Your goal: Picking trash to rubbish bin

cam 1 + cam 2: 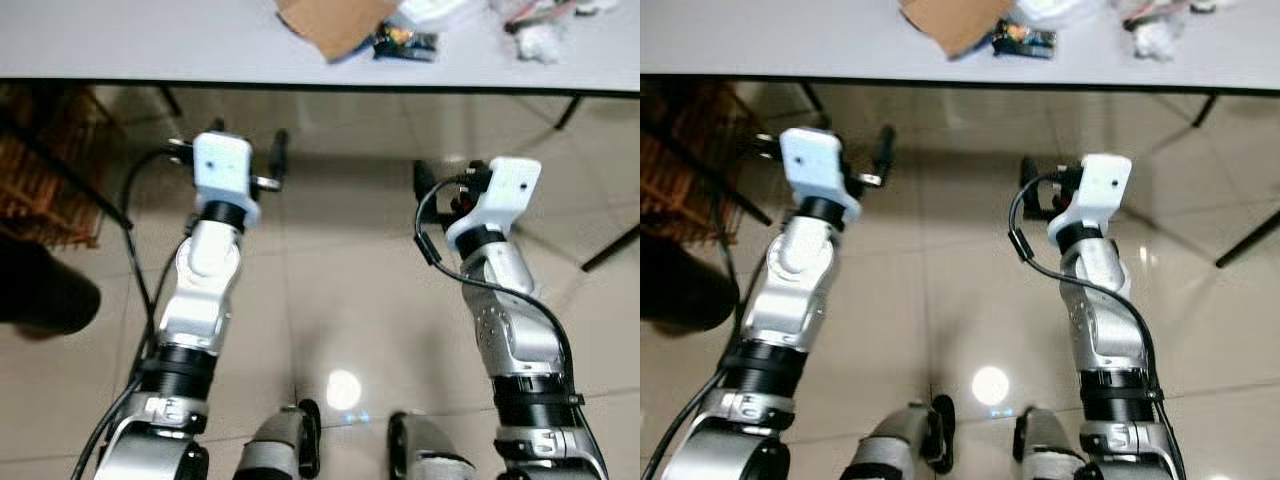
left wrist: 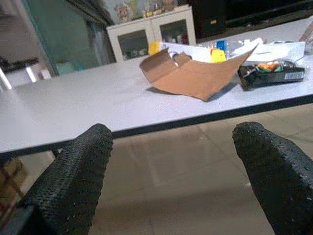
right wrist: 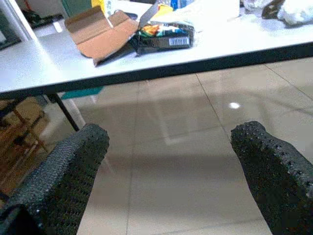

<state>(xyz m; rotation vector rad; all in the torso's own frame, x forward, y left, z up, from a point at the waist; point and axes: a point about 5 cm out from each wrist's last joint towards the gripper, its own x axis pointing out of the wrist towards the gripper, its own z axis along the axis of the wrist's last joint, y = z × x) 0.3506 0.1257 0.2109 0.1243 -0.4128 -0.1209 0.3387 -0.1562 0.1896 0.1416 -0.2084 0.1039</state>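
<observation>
On the grey table [image 1: 150, 45] lie a folded piece of brown cardboard [image 1: 330, 22], a black snack wrapper [image 1: 405, 42] beside it and a crumpled white wad [image 1: 540, 42] further right. Both arms are raised below the table's front edge, over the tiled floor. My left gripper [image 1: 248, 145] is open, and the cardboard [image 2: 190, 76] and wrapper [image 2: 271, 73] lie on the table beyond its fingertips [image 2: 78, 171]. My right gripper [image 1: 448, 185] is open too, with nothing between its fingers [image 3: 73, 161]; it faces the wrapper [image 3: 164, 36] and cardboard [image 3: 100, 34].
A brown wicker rack [image 1: 50, 170] stands under the table at the left, with a dark shape [image 1: 40, 290] on the floor near it. Black table legs [image 1: 610, 245] slant down at the right. A white cabinet [image 2: 151, 34] stands beyond the table.
</observation>
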